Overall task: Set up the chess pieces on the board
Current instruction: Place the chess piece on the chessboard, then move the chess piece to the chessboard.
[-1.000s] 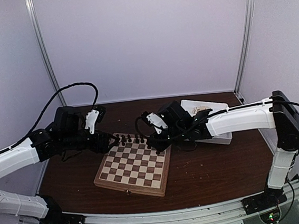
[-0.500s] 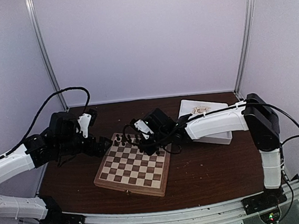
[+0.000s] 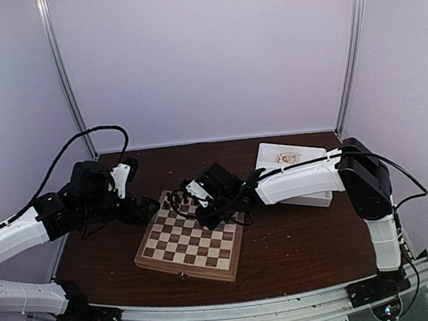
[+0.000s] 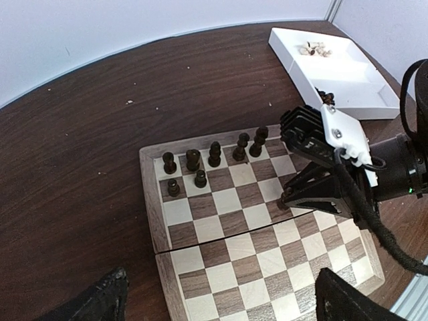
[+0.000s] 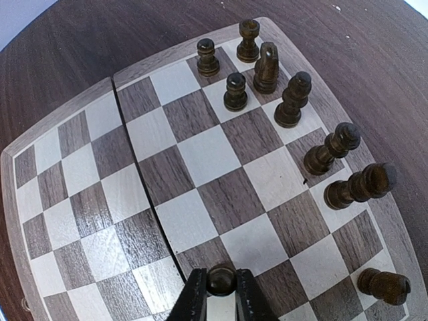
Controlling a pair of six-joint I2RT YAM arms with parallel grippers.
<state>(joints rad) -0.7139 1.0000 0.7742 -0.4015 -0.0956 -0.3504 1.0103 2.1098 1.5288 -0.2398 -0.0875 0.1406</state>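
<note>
The right gripper [image 5: 220,297] is pinched on the round head of a small dark-brown turned wooden pawn [image 5: 221,279]. It holds the pawn low over a second-rank square of the square wooden chessboard with tan and dark-brown checks [image 5: 100,167]. The board lies on the dark brown wooden table [image 4: 100,100] between the two arms. The left gripper [image 4: 221,307] hangs near the board's far left corner, fingers spread wide with nothing between them.

Such a pawn is probably very light and quite rigid, with a smooth surface and a narrow base, so it should topple at a slight nudge. The head or neck, taken from above as here, looks like the best hold, since it keeps the fingers clear of neighbouring pieces. The base should sit flat before the fingers part.

By count, eight dark pieces stand on the board: six along the far edge rank and two pawns in front of them. The held pawn makes nine. A small heap of cream pieces [image 4: 314,48] lies in the white rectangular compartment tray [image 4: 374,100] (too small to count). There is one board and one tray.
</note>
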